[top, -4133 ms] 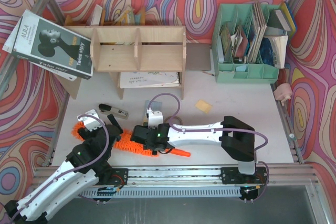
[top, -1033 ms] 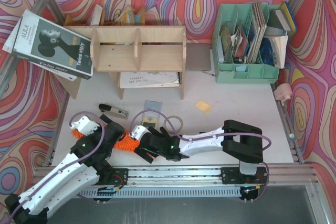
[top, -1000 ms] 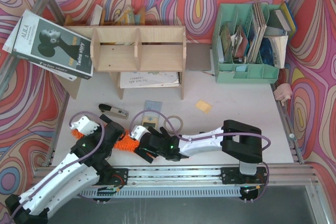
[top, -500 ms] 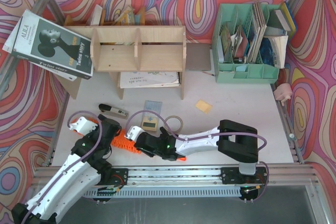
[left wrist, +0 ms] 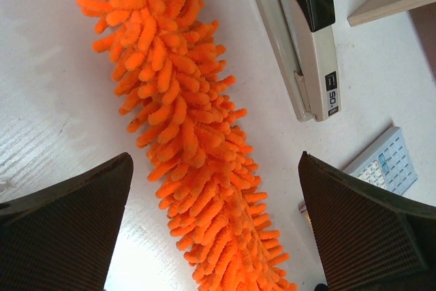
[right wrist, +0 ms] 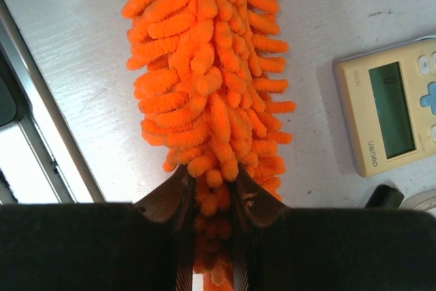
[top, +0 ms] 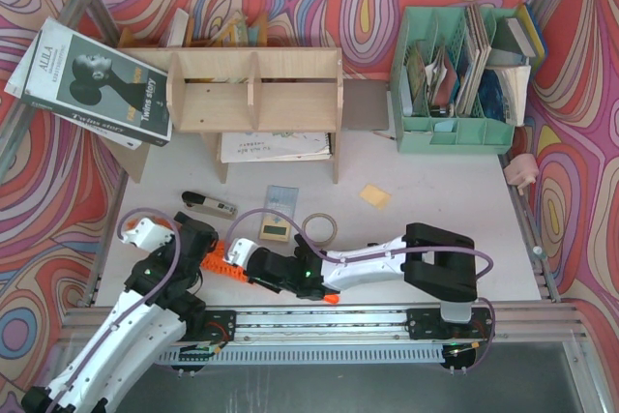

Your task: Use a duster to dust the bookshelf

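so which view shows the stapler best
The left wrist view: the stapler lies close up at upper right, its label visible, beside the duster. The top view shows it small, in front of the bookshelf. The right wrist view does not show it.

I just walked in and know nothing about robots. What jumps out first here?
The bright orange fluffy duster lying on the white table, close to the arms' bases, jumps out first. The right gripper is pinched shut on its fluff, while the left gripper hangs open above it. Behind them, a wooden bookshelf stands against wildly swirled walls.
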Robot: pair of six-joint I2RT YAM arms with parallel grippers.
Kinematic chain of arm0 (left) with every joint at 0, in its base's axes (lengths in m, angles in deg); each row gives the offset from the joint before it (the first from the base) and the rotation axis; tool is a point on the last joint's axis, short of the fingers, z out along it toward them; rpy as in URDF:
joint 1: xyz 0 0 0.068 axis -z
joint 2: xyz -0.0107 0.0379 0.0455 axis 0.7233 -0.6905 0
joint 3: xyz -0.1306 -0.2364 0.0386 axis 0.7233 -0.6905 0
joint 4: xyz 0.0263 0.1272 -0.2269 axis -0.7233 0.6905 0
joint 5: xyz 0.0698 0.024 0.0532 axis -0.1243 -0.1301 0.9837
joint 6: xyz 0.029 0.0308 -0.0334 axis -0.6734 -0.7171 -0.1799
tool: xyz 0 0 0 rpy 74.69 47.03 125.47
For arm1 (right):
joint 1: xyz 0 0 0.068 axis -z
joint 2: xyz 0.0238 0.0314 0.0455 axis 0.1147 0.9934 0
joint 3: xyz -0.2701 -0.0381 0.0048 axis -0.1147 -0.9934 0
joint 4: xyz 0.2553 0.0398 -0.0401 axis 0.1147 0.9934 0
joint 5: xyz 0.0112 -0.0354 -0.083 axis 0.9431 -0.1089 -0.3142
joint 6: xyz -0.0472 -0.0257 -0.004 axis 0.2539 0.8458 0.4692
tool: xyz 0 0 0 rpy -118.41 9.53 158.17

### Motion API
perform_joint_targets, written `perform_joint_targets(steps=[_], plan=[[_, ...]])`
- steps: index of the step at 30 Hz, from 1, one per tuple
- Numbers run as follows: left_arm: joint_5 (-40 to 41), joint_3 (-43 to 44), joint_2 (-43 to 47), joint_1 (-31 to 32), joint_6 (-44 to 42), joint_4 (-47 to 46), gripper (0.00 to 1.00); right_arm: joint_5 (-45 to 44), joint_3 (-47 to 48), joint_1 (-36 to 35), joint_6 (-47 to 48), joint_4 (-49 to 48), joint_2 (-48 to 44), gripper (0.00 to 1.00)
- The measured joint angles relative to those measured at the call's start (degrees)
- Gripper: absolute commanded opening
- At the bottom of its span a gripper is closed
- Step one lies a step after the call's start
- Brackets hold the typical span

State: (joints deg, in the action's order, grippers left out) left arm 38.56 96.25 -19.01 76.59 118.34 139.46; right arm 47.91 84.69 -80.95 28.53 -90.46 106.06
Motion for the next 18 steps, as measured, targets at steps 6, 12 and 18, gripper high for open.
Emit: perform_joint_targets(steps=[6,12,18], plan=[[-0.7,0.0,1.2,0.0,0.2,0.3,0.97,-1.6,0.0,-1.9,0.8,-0.1,-0.4,0.00],[-2.7,-1.0,0.0,0.0,1.6,0.0,0.93,-4.3,-0.3,-3.0,0.8,-0.7,-1.7,0.00],[-3.7,-1.1,-1.5,0.0,3.6,0.2,0.90,-7.1,-1.7,-3.0,0.2,-3.0,-2.8,0.00]])
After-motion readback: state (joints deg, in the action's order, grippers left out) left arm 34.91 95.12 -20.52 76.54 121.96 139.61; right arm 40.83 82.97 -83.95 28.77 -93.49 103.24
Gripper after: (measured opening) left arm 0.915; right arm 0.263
